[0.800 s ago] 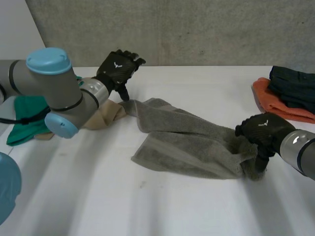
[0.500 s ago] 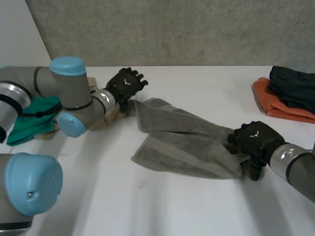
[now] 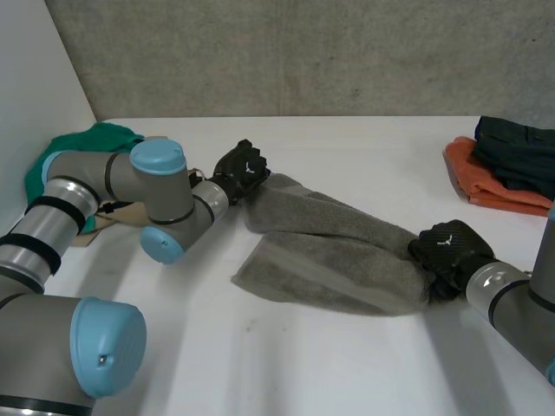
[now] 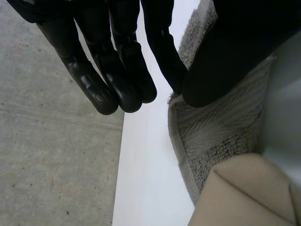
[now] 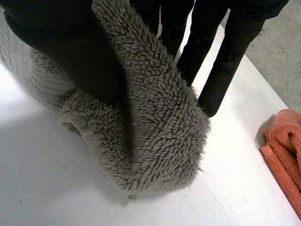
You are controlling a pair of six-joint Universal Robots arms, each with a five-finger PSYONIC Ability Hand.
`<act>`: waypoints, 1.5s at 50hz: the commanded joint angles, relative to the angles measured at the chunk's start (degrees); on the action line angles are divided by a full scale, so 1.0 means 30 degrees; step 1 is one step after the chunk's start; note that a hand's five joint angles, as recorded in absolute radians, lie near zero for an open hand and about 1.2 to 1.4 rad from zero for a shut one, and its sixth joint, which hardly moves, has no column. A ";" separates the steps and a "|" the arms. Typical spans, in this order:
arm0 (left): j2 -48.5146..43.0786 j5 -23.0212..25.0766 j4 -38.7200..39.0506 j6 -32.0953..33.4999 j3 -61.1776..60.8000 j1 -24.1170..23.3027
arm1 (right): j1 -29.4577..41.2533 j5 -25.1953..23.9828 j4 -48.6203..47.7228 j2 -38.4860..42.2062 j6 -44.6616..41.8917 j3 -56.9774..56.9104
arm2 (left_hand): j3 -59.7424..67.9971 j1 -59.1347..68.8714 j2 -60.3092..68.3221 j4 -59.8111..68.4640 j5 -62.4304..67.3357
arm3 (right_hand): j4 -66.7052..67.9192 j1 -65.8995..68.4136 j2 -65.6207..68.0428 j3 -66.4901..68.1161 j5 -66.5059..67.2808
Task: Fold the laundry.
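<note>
A grey towel (image 3: 334,251) lies stretched and partly doubled over across the middle of the white table (image 3: 347,364). My left hand (image 3: 243,169) is at the towel's far left corner. In the left wrist view its fingers (image 4: 94,70) are straight, and the thumb pinches the towel's edge (image 4: 211,136) against one of them. My right hand (image 3: 447,247) is low at the towel's right end. There its thumb (image 5: 61,42) and fingers (image 5: 211,56) are shut on a thick bunch of towel (image 5: 155,127) that touches the table.
A tan cloth (image 3: 117,215) (image 4: 244,193) lies under my left forearm, with a green cloth (image 3: 87,143) behind it by the left wall. At the far right sits a dark garment (image 3: 520,152) on an orange one (image 3: 494,186) (image 5: 284,150).
My left hand has come down to the towel's corner, and its arm has swung across the left side. My right hand has sunk, closing on the towel's right end.
</note>
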 commanded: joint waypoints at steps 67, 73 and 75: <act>2.5863 -0.4867 0.1885 -1.2069 -2.3130 -0.3632 | 0.4127 0.2013 0.1740 0.1350 0.9674 -0.2925 | -0.5856 -0.5375 -0.6013 -0.5990 -0.5600 | -1.9412 -1.7405 -1.9006 -1.9250 -1.9000; 2.3463 -0.7328 0.2176 -1.4761 -2.5418 -0.3953 | 0.3629 0.1312 0.1063 0.1350 0.6275 -0.2250 | -1.5244 -1.4763 -1.5401 -1.5378 -1.4988 | -1.5095 -1.3088 -1.4689 -1.4933 -1.4683; 2.2584 -0.7767 0.2236 -1.5582 -2.5536 -0.4187 | 0.3482 0.0990 0.1034 0.1408 0.5746 -0.2191 | -1.5416 -1.4935 -1.5573 -1.5550 -1.5160 | -1.4474 -1.2467 -1.4068 -1.4312 -1.4063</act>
